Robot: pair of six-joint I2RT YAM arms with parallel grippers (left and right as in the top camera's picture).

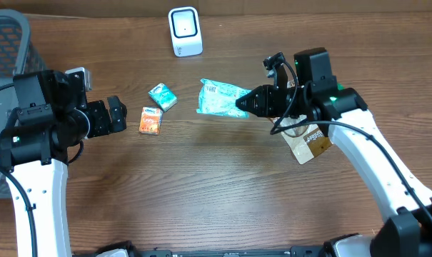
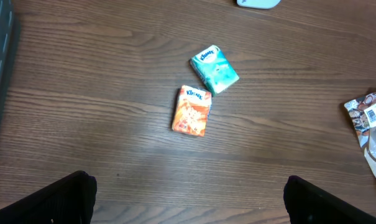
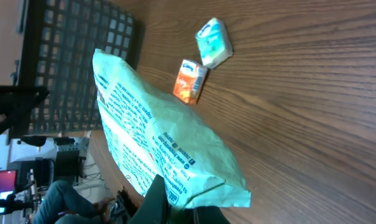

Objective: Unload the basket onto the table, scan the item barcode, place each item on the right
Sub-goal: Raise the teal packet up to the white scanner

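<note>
Right gripper [image 1: 245, 104] is clamped tight on one end of the pale green packet [image 1: 217, 98], which juts out from its fingertips toward the left arm. The white scanner [image 1: 185, 31] stands farther back, well apart. Left gripper [image 1: 121, 116] gapes wide and empty, near the orange tissue pack [image 1: 151, 121].

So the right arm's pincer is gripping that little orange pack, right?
Not quite. The right pincer is gripping the green bag, not the orange pack, which lies untouched near the other arm. The overhead view shows it.
</note>
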